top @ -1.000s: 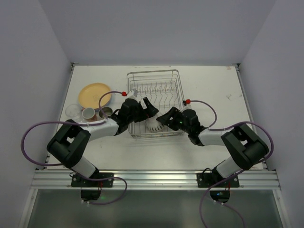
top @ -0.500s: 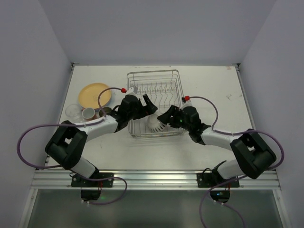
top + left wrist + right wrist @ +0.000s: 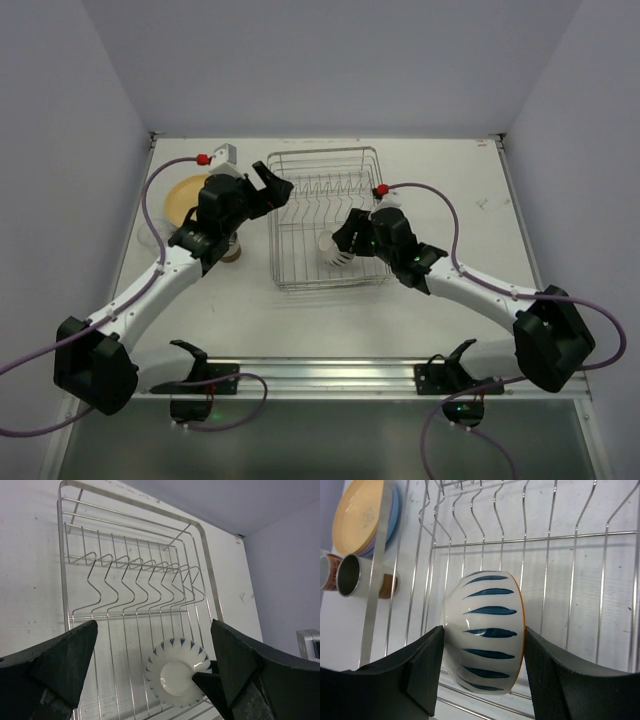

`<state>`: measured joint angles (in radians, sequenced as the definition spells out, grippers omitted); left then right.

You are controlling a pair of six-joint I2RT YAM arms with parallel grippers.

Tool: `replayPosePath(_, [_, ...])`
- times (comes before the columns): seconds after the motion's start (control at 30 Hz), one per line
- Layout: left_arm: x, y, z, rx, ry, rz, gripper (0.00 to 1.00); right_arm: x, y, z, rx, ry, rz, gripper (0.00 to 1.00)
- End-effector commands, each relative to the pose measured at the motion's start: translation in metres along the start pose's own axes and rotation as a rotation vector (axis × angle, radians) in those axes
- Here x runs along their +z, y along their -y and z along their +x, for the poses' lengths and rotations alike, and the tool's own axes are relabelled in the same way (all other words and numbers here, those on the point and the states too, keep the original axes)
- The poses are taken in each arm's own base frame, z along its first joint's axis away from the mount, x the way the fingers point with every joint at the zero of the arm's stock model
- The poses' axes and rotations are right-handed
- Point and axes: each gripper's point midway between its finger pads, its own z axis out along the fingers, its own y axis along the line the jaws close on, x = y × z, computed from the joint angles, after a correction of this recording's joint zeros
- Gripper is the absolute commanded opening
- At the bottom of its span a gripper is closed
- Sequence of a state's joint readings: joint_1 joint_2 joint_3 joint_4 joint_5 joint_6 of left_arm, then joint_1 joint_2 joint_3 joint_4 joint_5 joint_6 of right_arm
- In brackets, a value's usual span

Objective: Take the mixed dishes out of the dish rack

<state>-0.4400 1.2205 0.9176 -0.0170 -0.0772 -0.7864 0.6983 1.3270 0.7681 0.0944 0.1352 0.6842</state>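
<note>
The dish rack [image 3: 325, 160] is a silver wire basket at the table's middle. The white ribbed bowl [image 3: 332, 247] with blue stripes sits on its side in the rack's near part. My right gripper [image 3: 343, 243] is shut on it; in the right wrist view my right gripper [image 3: 484, 665] has a pad on each side of the bowl [image 3: 485, 625]. My left gripper [image 3: 268, 185] is open and empty above the rack's far left corner. In its wrist view my left gripper [image 3: 154, 630] looks down on the rack [image 3: 62, 555] and the bowl [image 3: 175, 672].
A yellow-orange plate [image 3: 180, 200] lies left of the rack, stacked on blue and purple plates [image 3: 362, 512]. A brown-and-cream cup [image 3: 357, 575] and a second mug [image 3: 325, 572] stand beside the rack's left rim. The rack's upright prongs [image 3: 335, 185] stand behind the bowl.
My left arm has risen and swung back left, away from the bowl, to the rack's far left corner. My right gripper has shifted slightly farther into the rack with the bowl.
</note>
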Motion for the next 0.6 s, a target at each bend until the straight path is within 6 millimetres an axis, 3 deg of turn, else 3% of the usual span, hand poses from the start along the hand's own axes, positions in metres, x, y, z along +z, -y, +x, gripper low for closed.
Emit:
replayPosePath(0.0, [-0.021, 0.013, -0.023, 0.056, 0.034, 0.022, 1.00, -0.007, -0.006, -0.042, -0.063, 0.107, 0.072, 0.00])
replayPosePath(0.17, [-0.035, 0.016, -0.027, 0.078, 0.031, 0.026, 1.00, -0.017, -0.001, -0.055, -0.142, 0.086, 0.158, 0.00])
replayPosePath(0.2, [-0.037, 0.016, -0.027, 0.079, 0.032, 0.024, 1.00, -0.020, -0.006, -0.067, -0.151, 0.107, 0.166, 0.00])
replayPosePath(0.43, [-0.044, 0.009, -0.022, 0.089, 0.026, 0.017, 1.00, -0.045, 0.007, -0.113, -0.304, 0.180, 0.349, 0.00])
replayPosePath(0.57, [-0.046, 0.008, -0.021, 0.094, 0.021, 0.014, 1.00, -0.044, 0.006, -0.109, -0.348, 0.111, 0.357, 0.00])
